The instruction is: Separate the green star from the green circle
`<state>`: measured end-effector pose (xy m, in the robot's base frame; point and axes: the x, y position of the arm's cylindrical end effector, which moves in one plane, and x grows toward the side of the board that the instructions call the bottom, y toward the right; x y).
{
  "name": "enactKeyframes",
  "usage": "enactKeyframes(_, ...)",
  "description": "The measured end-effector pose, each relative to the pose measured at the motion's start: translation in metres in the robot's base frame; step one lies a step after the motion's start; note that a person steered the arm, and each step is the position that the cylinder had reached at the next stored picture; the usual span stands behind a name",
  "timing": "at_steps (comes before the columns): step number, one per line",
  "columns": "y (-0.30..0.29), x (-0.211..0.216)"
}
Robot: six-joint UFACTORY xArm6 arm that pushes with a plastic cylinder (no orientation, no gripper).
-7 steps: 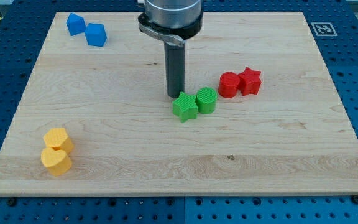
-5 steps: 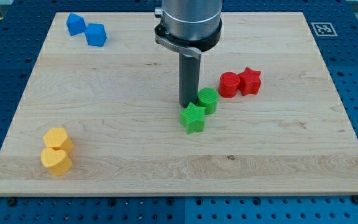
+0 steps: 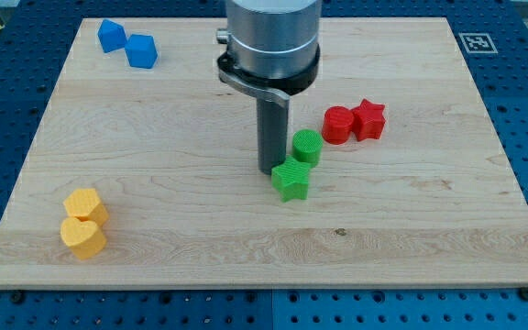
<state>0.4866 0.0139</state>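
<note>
On the pale wooden board (image 3: 154, 202), my tip (image 3: 269, 170), a bare dark rod with no jaws to spread or close, touches the small green plastic star (image 3: 291, 181) just to its lower right, while the green ribbed plastic circle (image 3: 306, 147), touching that star's upper edge, sits up-right of the tip, neither block showing a long axis.

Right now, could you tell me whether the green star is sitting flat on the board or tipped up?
Flat, it seems: the green star shows its whole star-shaped top face, just below the green circle, with my tip at its upper left.
</note>
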Motion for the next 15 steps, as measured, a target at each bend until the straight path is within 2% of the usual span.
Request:
enactKeyframes(3,0.068,0.005)
enactKeyframes(4,0.064,0.047)
enactKeyframes(5,0.059,0.046)
enactKeyframes(6,0.033,0.011)
enactKeyframes(9,0.028,0.065)
enactKeyframes(10,0.028,0.068)
enactKeyframes(13,0.028,0.053)
enactKeyframes(15,0.028,0.019)
